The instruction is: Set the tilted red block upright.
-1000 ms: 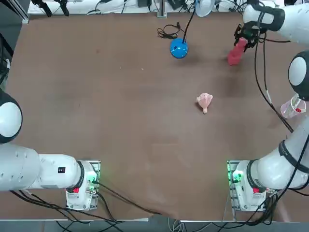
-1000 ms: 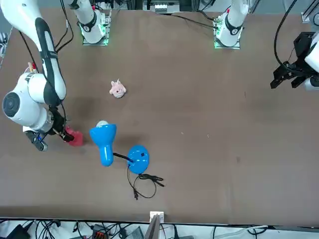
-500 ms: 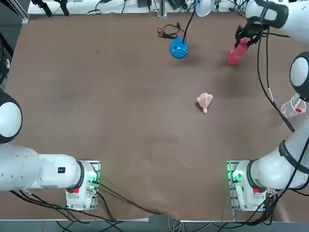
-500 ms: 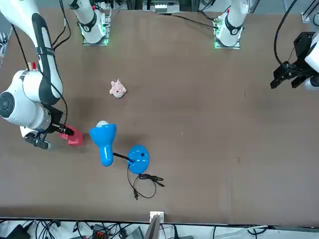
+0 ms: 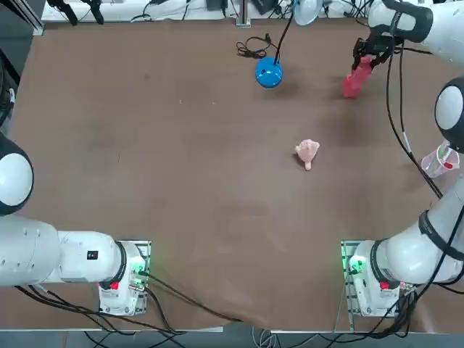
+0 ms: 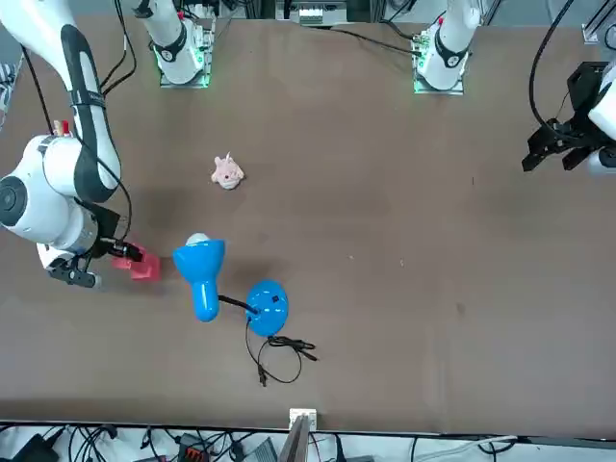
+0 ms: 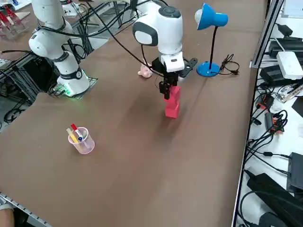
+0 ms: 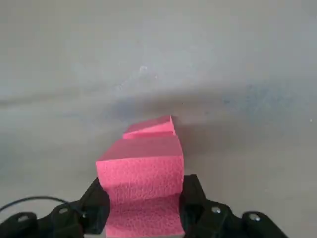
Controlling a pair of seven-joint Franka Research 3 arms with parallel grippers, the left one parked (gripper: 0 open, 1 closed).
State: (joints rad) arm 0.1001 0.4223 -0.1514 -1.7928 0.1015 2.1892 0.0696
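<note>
Right gripper [image 8: 141, 210] clenched on top of red block [image 7: 172, 105], a coarse, spongy foam prism standing on the far right of matte brown table [image 5: 181, 181].

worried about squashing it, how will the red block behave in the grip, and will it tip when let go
The red block has a rough, porous, foam-like face, so it is probably light, slightly squashy and not slippery. The right gripper is shut on its upper end. Being taller than wide, it could topple if released while leaning.
</note>
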